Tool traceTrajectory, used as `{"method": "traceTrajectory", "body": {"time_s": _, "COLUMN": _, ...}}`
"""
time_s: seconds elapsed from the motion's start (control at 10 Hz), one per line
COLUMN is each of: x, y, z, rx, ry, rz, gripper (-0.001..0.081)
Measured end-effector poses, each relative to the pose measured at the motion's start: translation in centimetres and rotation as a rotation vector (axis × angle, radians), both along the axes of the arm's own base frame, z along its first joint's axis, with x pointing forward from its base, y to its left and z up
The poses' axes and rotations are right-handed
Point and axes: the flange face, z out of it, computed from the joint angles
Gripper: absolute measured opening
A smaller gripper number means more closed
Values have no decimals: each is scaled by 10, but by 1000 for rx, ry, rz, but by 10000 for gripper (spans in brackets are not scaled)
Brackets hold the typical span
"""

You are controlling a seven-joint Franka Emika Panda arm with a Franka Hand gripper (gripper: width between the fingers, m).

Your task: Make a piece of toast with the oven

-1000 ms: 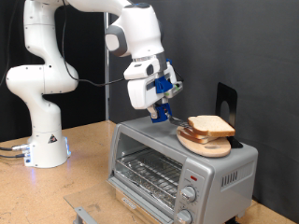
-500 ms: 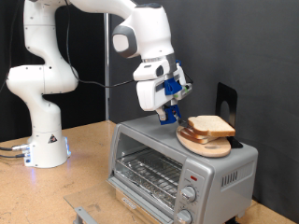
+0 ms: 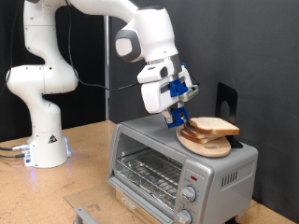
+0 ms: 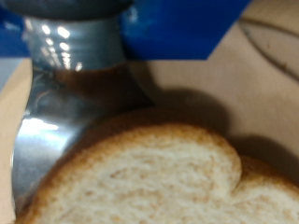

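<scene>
Exterior and wrist views, present moment. Compared with one second ago, my gripper has travelled toward the exterior view's right across the oven's top; it then hung over the left part of the roof, and it now sits just beside the left edge of the bread stack. My forearm and wrist have swung the same way.

The piece of toast lies on top of the stack, pale with a thin tan crust, resting on a second slice and the round wooden plate. The plate stands on the roof of the oven, toward the exterior view's right. The top slice has shifted slightly to the right; the plate lies as it did a second ago.

Wrist view: the bread fills the lower part of the picture, very close, with the metal blade of a spatula held in my gripper alongside it. My jaws' width cannot be told from either view; no slice is seen between them.

Surroundings: the oven stands on the wooden table, its glass door open, wire rack visible inside, two round knobs on the front panel. A dark upright object stands behind the plate. My white base is at the exterior view's left.
</scene>
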Motion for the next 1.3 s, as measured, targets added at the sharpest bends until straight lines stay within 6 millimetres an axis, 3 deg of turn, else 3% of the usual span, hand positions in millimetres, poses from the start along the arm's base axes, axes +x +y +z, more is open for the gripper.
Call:
{"method": "traceTrajectory", "body": {"time_s": 0.4, "x": -22, "y": -13, "z": 3, "rx": 66, "ry": -71, "rz": 64, "gripper": 490}}
{"method": "traceTrajectory", "body": {"time_s": 1.1, "x": -74, "y": -49, "z": 17, "rx": 111, "ry": -25, "rz": 67, "gripper": 490}}
{"method": "traceTrajectory", "body": {"time_s": 1.3, "x": -74, "y": -51, "z": 15, "rx": 129, "ry": -27, "rz": 75, "gripper": 490}}
